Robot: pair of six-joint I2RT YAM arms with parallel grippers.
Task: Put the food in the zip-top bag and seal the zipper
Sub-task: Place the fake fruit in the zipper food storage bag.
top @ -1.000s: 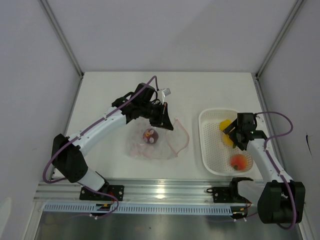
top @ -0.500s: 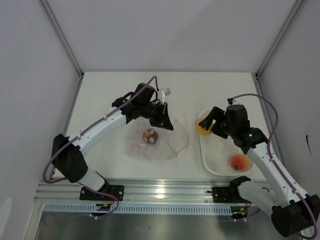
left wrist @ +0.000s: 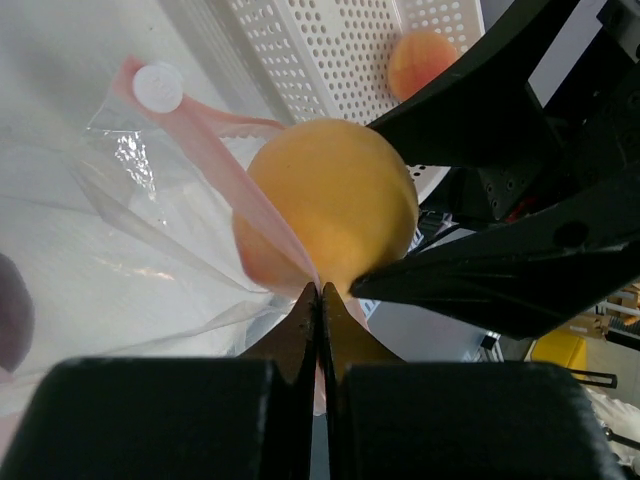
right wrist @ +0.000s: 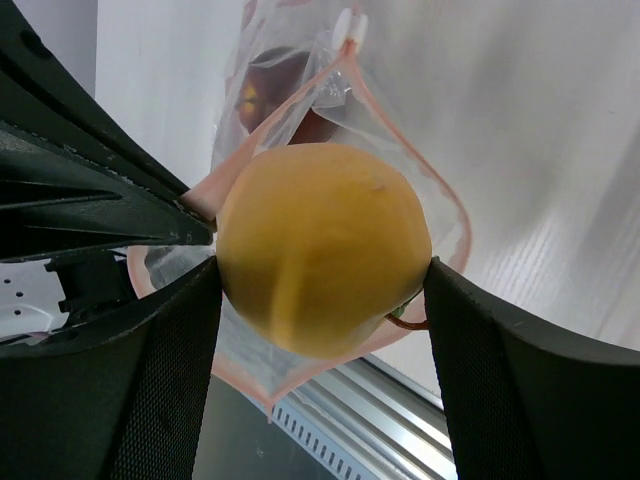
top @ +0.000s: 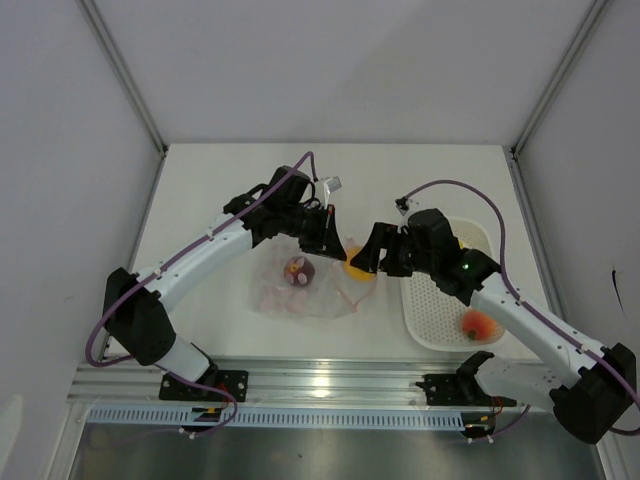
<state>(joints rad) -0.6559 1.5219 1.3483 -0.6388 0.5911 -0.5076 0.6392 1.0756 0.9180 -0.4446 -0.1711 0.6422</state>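
Note:
The clear zip-top bag [top: 300, 292] lies in the middle of the table with a dark red fruit [top: 299, 271] inside. My left gripper [top: 335, 246] is shut on the bag's pink-red zipper strip [left wrist: 200, 150] and holds the mouth lifted open. My right gripper [top: 366, 262] is shut on a yellow fruit [right wrist: 320, 245] right at the bag's open mouth [right wrist: 445, 210], touching the strip. The same fruit fills the left wrist view [left wrist: 335, 200] just past my left fingertips [left wrist: 318, 290]. An orange-red fruit [top: 478, 322] lies in the basket. The other yellow piece is mostly hidden.
The white perforated basket [top: 428, 330] stands at the right, partly under my right arm; it also shows in the left wrist view [left wrist: 330, 50]. The aluminium rail [top: 330, 380] runs along the near table edge. White walls enclose the table.
My right gripper has carried the yellow fruit out of the basket and leftward to the bag's open mouth. The left arm and the bag have stayed in place.

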